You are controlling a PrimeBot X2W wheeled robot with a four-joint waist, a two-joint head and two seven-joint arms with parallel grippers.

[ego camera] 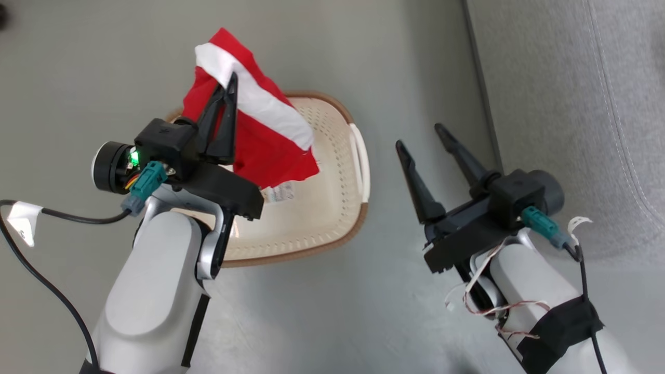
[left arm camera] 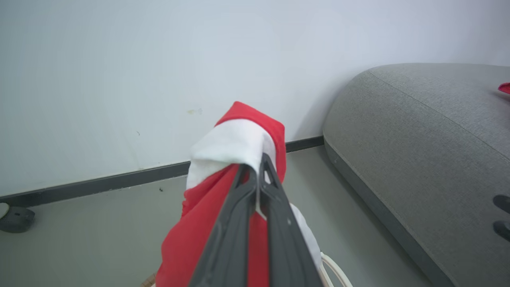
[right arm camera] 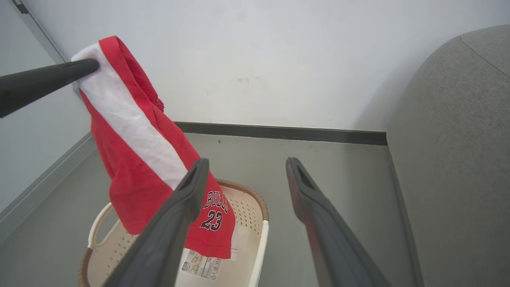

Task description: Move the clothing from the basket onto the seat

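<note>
**Left gripper pinches jersey above basket**

The left gripper is clamped tight on the white stripe of the red "BULLS 23" jersey. The jersey hangs over the basket and hides part of its paper label. The right gripper gapes wide and empty near the seat. A red scrap on the seat is cut off at the frame edge.

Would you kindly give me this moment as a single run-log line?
left gripper: jaws shut on jersey, hanging over basket | right gripper: jaws open, empty, near seat | stage: jersey lifted, not yet on seat
</note>
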